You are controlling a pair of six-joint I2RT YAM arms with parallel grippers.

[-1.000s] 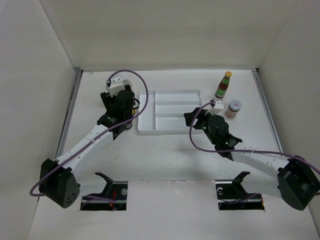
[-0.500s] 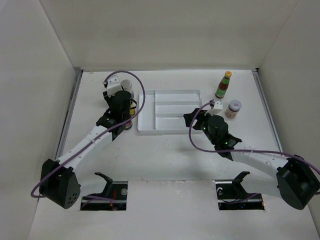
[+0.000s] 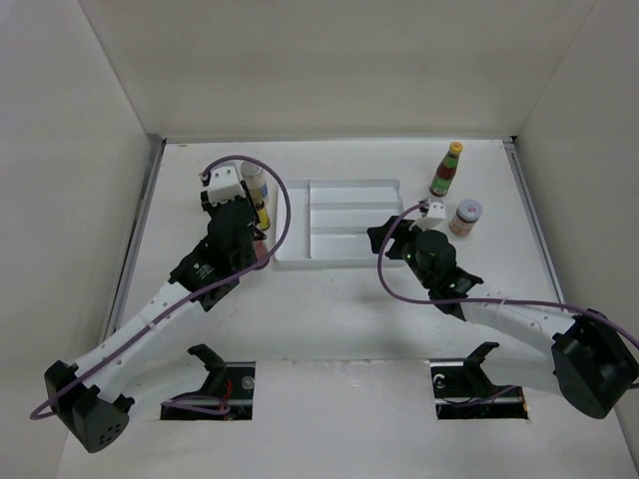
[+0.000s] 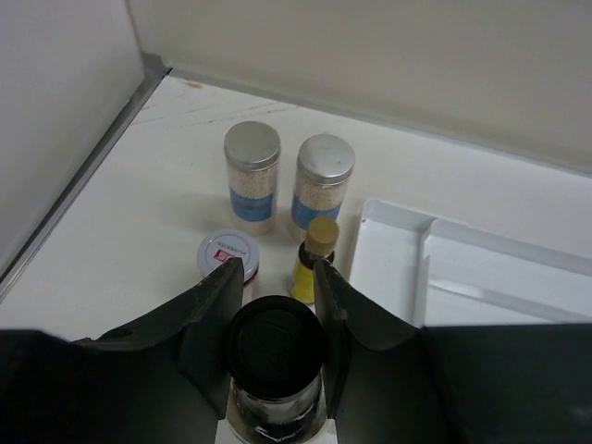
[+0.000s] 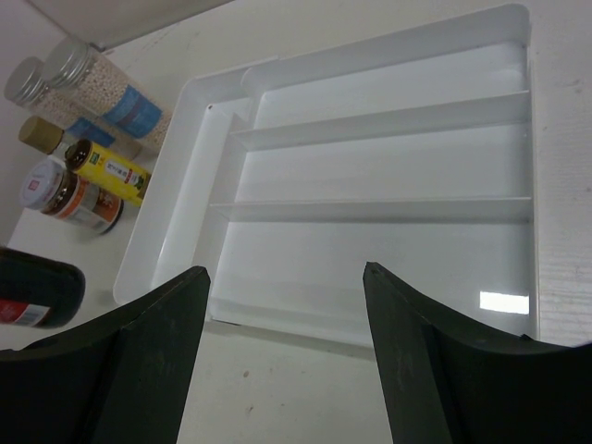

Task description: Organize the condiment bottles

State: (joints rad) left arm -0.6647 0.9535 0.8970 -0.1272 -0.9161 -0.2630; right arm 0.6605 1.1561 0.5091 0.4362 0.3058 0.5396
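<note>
And the left arm pulled back from the cluster, its gripper clenched on the tall clear black-capped bottle. One picked, so a trip to the tray looked likely next! The bottle sat just short of the small yellow bottle, left of the flat white divided tray, long axis near vertical, cap up. The right gripper hung spread and empty over the tray.

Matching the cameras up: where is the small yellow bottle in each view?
Top external: small yellow bottle beside the left arm, just left of the white tray.
Left wrist: centre, beyond the black-capped bottle between the left gripper's fingers.
Right wrist: far left, near the tray's outer wall.
Shared landmark: the tray, on its right throughout.
</note>
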